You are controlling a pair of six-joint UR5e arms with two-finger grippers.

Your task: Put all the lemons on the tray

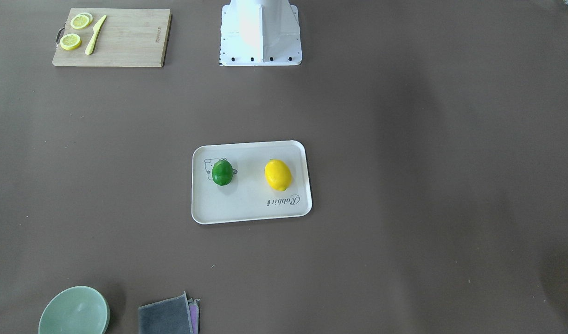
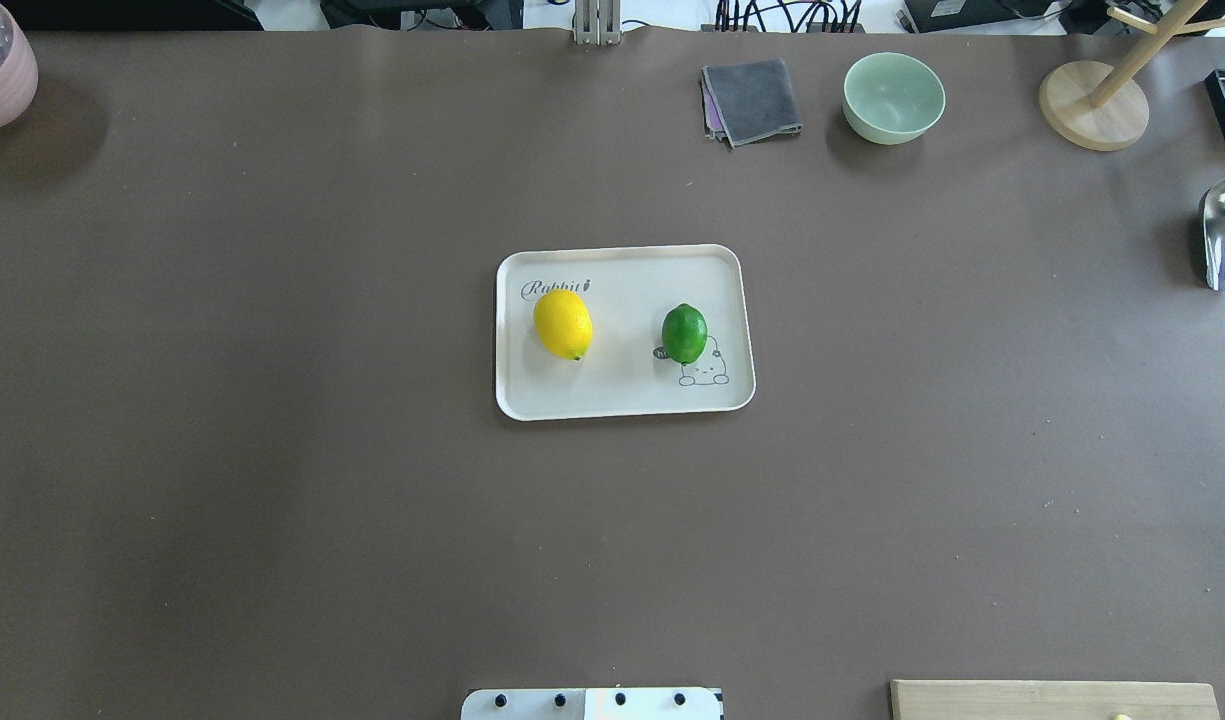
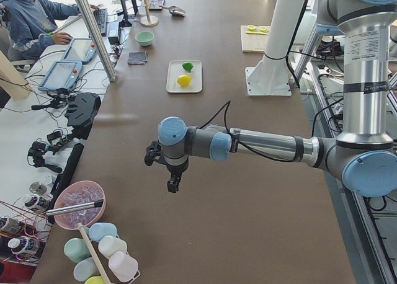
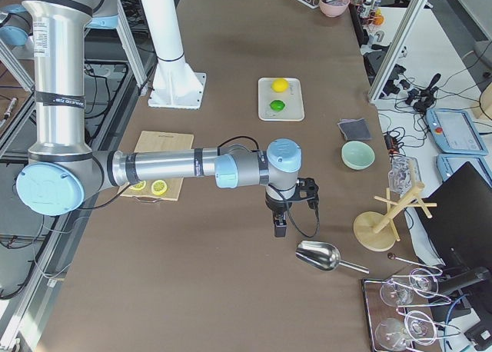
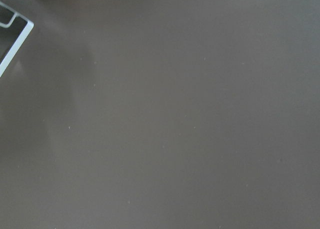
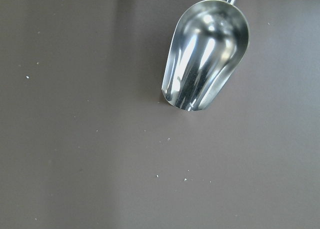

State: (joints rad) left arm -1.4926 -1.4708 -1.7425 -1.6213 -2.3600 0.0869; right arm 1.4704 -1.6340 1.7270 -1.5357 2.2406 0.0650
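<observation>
Yellow lemon (image 2: 563,322) and green lemon (image 2: 684,332) both lie on the white tray (image 2: 622,402), well apart, so the job looks done. The left gripper (image 3: 173,186) and right gripper (image 4: 279,229) hang far off (I cannot tell if their fingers are spread or pressed together). A bump to the tray could roll a lemon off.

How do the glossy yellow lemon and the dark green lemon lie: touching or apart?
Apart. The overhead view shows bare off-white tray between yellow lemon and green lemon.
</observation>
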